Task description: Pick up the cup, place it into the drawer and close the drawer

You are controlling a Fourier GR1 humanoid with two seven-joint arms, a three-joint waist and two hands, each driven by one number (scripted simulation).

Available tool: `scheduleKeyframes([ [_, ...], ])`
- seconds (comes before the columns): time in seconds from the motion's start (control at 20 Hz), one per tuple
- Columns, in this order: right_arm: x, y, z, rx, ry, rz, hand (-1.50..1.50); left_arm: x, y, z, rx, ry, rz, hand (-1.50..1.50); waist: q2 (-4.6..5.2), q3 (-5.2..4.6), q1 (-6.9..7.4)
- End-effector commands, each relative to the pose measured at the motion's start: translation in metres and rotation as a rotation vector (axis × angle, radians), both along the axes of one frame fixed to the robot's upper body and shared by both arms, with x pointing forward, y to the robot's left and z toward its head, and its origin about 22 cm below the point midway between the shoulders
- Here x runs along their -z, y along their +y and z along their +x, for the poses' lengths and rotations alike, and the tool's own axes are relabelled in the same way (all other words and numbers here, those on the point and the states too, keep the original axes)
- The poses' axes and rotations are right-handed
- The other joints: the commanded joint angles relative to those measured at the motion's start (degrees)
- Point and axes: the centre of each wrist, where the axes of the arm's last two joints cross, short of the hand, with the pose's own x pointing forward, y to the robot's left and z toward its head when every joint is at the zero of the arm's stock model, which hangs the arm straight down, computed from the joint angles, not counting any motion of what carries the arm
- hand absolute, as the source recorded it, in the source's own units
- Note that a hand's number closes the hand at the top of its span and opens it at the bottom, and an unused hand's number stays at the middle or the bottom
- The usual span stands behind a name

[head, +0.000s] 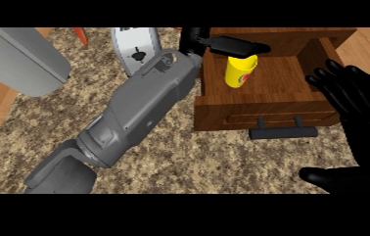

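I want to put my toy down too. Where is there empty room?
Bare speckled counter lies below the black handle of the wooden drawer and left of the grey forearm. The drawer floor right of the yellow cup is free. Crowded where the black left hand holds it.

I see the drawer (267, 107) pulled open at the bench's (180, 156) right side. The cup (239, 73) stands inside its left part, top held in my left hand (235, 45). My right hand (345, 90) rests just right of the drawer.
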Motion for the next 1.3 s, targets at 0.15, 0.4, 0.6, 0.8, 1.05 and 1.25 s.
scheduleKeyframes([
  [0.15, -0.003, -0.016, -0.015, -0.045, 0.002, -0.195, 1.5, -0.005, 0.027, -0.003, -0.025, 0.013, -0.111, -1.5, -0.93, -0.06, 2.88],
  [0.4, -0.006, -0.009, -0.022, -0.033, 0.012, -0.329, 1.5, 0.016, 0.075, -0.009, -0.114, 0.062, -0.154, -1.5, -1.13, -0.08, 3.83],
  [0.6, -0.003, -0.018, -0.023, -0.035, 0.024, -0.432, 1.5, 0.018, 0.119, -0.021, -0.141, 0.071, -0.16, -1.5, -0.97, -0.04, 3.67],
  [0.8, 0.005, -0.002, -0.002, -0.008, 0.055, -0.484, 1.5, 0.028, 0.169, -0.042, -0.141, 0.091, -0.162, -1.5, -0.76, -0.06, 4.26],
  [1.05, 0.031, 0.0, -0.003, 0.042, 0.066, -0.559, 1.5, 0.046, 0.222, -0.077, -0.138, 0.123, -0.171, -1.5, -0.67, -0.01, 4.3],
  [1.25, 0.033, 0.002, 0.017, -0.005, -0.013, -0.791, 1.5, 0.055, 0.216, -0.089, -0.142, 0.112, -0.209, -1.5, -0.43, 0.01, 4.15],
])
